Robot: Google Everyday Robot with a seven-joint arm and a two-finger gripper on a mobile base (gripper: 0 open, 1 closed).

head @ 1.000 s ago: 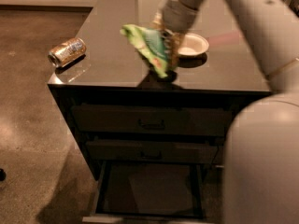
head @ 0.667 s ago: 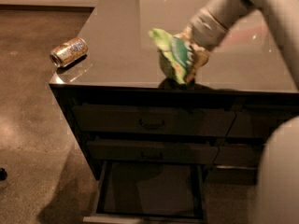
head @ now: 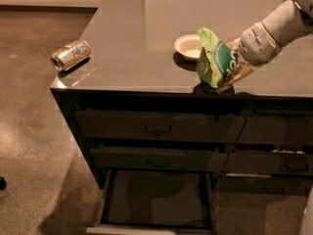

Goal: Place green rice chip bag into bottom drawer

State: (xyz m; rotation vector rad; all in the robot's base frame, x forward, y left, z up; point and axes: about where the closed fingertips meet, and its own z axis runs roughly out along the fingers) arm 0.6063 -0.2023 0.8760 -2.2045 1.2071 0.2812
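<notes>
The green rice chip bag (head: 215,60) is a light-green pouch with a dark green round logo. It hangs upright just above the counter's front edge, right of centre. My gripper (head: 235,62) is shut on the bag's right side, with the pale arm reaching in from the upper right. The bottom drawer (head: 155,199) is pulled open below, showing a flat dark floor and a pale front edge. The bag is above and to the right of the drawer's opening.
A white bowl (head: 190,45) sits on the dark counter (head: 132,43) just behind and left of the bag. A gold-silver can (head: 71,54) lies on its side at the counter's left edge. Two closed drawers (head: 157,127) with bar handles are above the open one.
The arm has swung to the right, carrying the bag from over the bowl toward the counter's front edge. The bowl is now uncovered. The bag hangs more upright.
</notes>
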